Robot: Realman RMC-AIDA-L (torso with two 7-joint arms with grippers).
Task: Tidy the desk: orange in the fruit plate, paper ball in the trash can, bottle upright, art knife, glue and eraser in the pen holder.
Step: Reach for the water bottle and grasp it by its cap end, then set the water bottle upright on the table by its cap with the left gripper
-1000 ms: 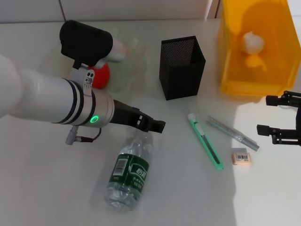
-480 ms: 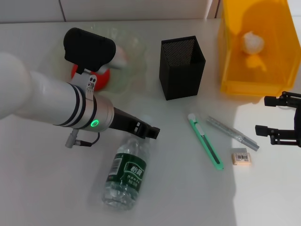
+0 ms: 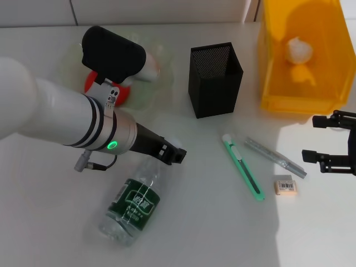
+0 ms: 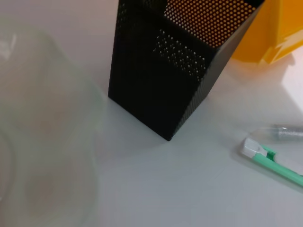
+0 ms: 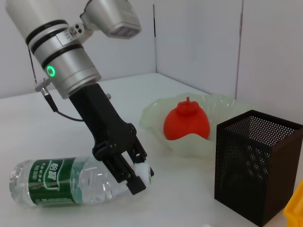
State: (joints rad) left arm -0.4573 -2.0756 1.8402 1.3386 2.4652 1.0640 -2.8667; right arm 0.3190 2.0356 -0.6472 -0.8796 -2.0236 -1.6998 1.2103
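My left gripper (image 5: pixel 137 175) pinched the bottle (image 3: pixel 130 207) at its cap; the body lay slanting toward my near left.

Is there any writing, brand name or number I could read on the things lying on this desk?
Green label on the clear plastic bottle: white characters, the brand name 怡宝 (C'estbon).
Barcode sticker on the small beige eraser: bars and digits too small to read.
Green art knife, silvery glue stick, black mesh pen holder, yellow trash bin: no text visible.
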